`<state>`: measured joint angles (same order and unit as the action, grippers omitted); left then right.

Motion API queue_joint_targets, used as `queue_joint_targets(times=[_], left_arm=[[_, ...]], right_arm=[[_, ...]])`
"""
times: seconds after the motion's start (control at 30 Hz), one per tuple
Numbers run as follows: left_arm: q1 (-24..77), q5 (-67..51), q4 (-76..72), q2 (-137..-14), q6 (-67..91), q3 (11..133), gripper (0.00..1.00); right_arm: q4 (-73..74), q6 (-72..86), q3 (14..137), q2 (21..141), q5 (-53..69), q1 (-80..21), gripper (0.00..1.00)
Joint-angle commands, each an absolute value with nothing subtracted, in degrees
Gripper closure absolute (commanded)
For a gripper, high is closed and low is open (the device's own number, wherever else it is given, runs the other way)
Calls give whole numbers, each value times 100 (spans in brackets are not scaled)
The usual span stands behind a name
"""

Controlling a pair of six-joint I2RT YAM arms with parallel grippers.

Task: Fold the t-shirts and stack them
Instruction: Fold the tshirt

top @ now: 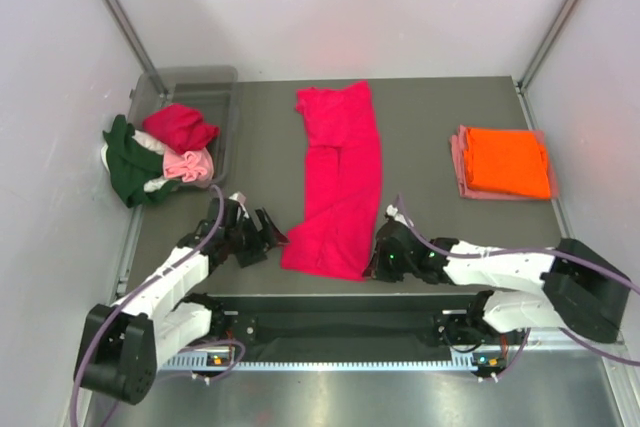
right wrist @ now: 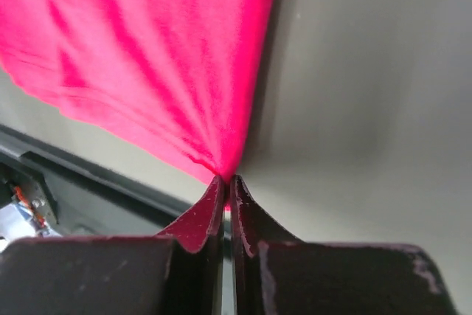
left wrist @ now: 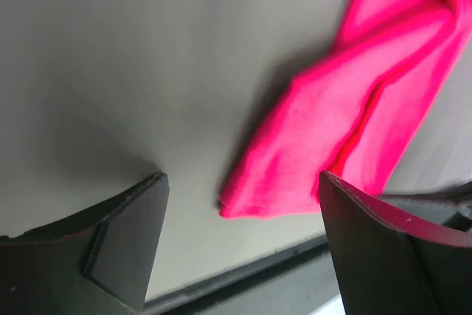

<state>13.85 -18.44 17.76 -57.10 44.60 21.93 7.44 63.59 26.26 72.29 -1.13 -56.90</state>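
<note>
Right wrist view — right claw (right wrist: 227,179) pinches crimson t-shirt (right wrist: 147,57) corner.

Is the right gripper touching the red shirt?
Touching. The right wrist view shows the right gripper shut on the red shirt at its edge, with the cloth puckering into the closed fingertips.
</note>
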Motion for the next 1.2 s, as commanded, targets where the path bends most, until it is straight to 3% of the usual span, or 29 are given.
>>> queue_joint_targets(times=[0.0,0.2,0.3,0.43,0.47,0.7,0.9,1.17], left_arm=[[1932,-1706,1740,-5485,4886,2057,13],[2698,-1196,1907,-5335,5361,2022,14],[2812,-1108,2065,-5282,5449,1978,14],[3032,-985,2311,-5168,5554,1934,14],[3128,-950,2399,-5116,5607,1925,15],[3542,-774,2470,-5141,5853,1854,20],[3639,-756,2259,-5335,5853,1890,37],[3665,-773,2048,-5643,5792,1898,40]], right_arm=[[1456,6302,2628,6541,-386,-5783,100],[2117,6302,2373,5564,-457,-5775,97],[2320,6293,2347,5519,-492,-5783,86],[2496,6223,2347,5502,-536,-5783,55],[2601,6205,2381,5476,-571,-5792,54],[2584,6030,2531,5502,-712,-5783,55],[2172,5994,2619,5844,-721,-5713,60],[1643,5959,2751,6354,-352,-5651,62]])
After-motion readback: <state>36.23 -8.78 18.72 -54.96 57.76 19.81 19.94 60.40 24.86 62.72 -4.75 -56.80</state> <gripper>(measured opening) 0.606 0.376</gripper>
